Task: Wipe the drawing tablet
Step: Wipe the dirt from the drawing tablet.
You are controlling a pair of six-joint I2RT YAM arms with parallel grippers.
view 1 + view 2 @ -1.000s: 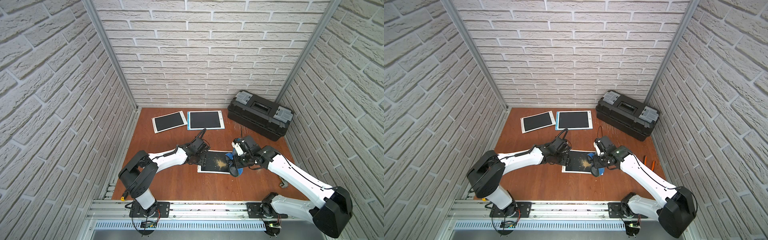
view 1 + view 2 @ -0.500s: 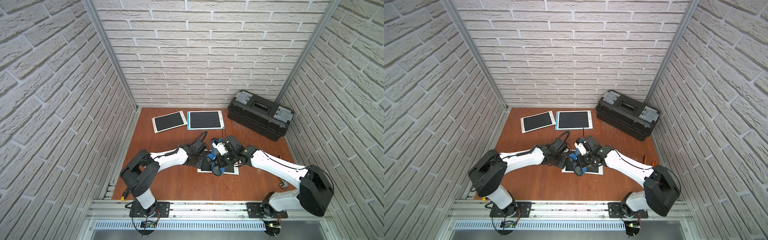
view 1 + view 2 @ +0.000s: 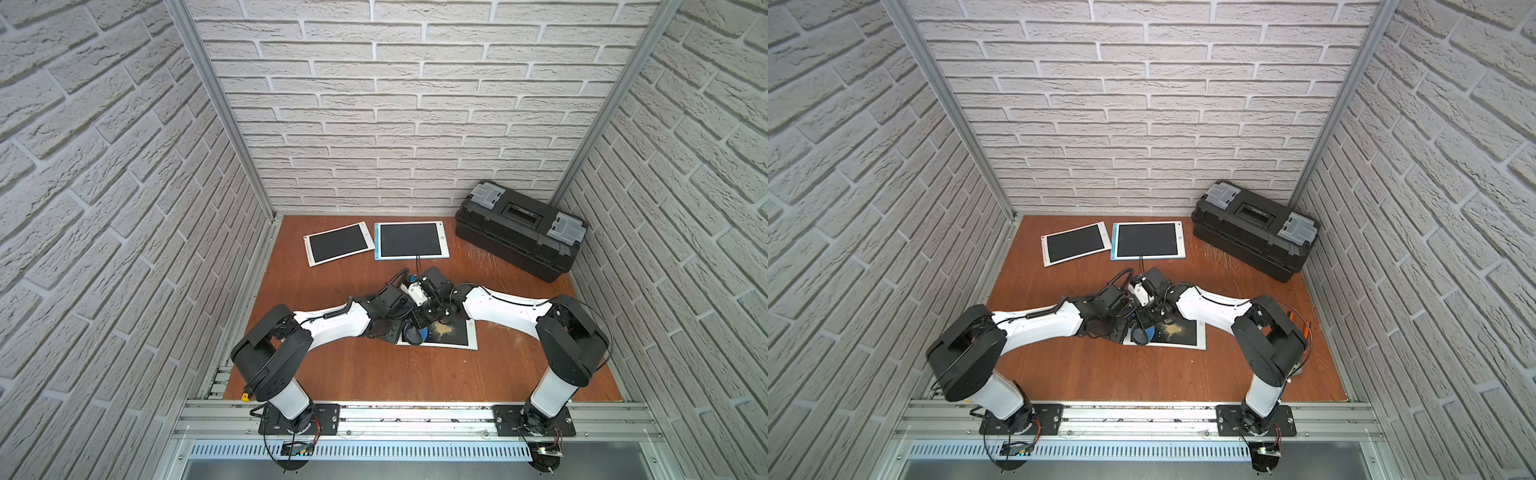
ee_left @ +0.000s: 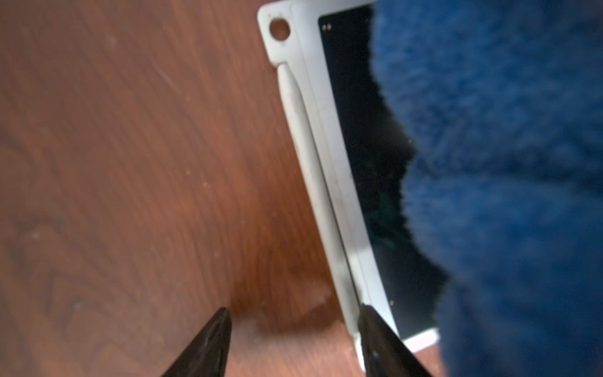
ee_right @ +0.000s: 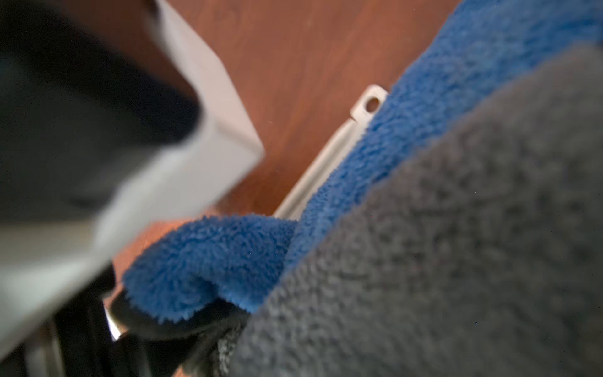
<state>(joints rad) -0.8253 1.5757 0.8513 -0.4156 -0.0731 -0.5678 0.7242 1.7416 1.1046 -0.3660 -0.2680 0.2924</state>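
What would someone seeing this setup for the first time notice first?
The left arm and right arm meet mid-table over the drawing tablet, where a blue cloth sits beside sandy crumbs on the dark screen. Behind them, a black toolbox stands at the back right, and a white-framed tablet and a blue-framed tablet lie near the back wall.

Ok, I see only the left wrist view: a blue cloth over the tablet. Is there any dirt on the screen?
Observer: Yes. A patch of crumbs lies on the tablet, beside the cloth, toward the right arm's side.
Operator: What holds the cloth?
Observer: The right end effector, shut on it.
Operator: Is anything else nearby?
Observer: At the back lie a white-framed tablet and a blue-framed tablet, with a toolbox beside them.
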